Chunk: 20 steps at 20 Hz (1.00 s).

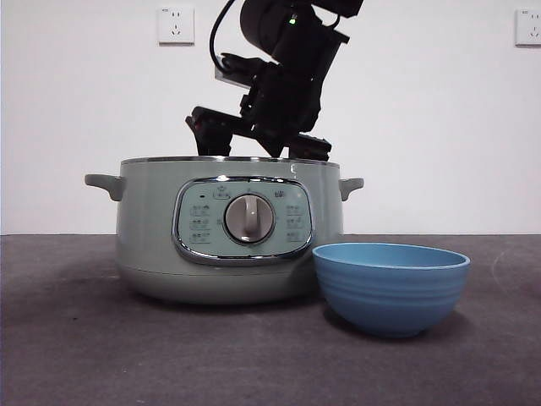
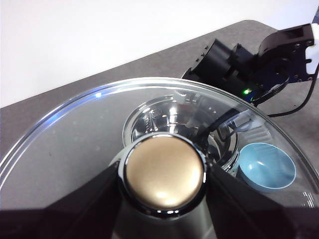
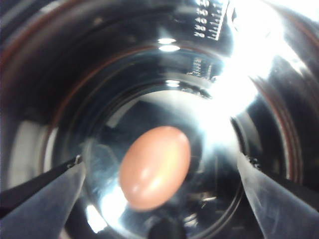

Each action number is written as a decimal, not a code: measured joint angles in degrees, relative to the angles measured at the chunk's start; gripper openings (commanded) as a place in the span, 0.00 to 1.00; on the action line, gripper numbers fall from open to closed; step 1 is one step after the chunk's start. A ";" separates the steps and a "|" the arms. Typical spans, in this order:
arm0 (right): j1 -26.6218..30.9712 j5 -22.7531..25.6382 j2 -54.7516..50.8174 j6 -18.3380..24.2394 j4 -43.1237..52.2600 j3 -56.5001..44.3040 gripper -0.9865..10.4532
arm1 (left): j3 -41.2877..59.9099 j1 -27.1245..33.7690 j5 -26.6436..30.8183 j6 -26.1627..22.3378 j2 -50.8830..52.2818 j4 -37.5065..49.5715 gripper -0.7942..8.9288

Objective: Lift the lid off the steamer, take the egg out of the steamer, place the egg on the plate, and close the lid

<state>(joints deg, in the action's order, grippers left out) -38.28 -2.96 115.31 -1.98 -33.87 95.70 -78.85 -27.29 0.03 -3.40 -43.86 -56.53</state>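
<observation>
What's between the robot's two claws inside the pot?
The right wrist view shows the brown egg lying on the shiny pot bottom between the right gripper's open jaws, with gaps on both sides.

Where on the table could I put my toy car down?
Bare table lies in front of the steamer, left of the plate. It is crowded above the pot, where the right gripper reaches in toward the egg. The left gripper holds the lid.
</observation>
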 measured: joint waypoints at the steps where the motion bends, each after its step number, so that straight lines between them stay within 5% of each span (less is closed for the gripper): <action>1: -0.04 0.00 0.22 0.02 0.66 0.00 0.55 | 0.00 0.00 0.00 0.00 0.00 0.02 0.07; 16: -0.37 0.02 3.61 -0.35 1.14 0.39 0.43 | 0.00 0.00 -0.20 -0.13 0.00 0.00 0.07; 20: -0.37 -1.49 3.61 -0.63 1.18 0.39 0.23 | 0.00 0.00 -0.20 -0.57 0.00 -0.92 0.07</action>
<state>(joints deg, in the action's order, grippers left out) -38.65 -4.45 118.91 -2.61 -32.69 96.09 -78.85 -27.29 -0.16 -3.97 -43.86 -57.45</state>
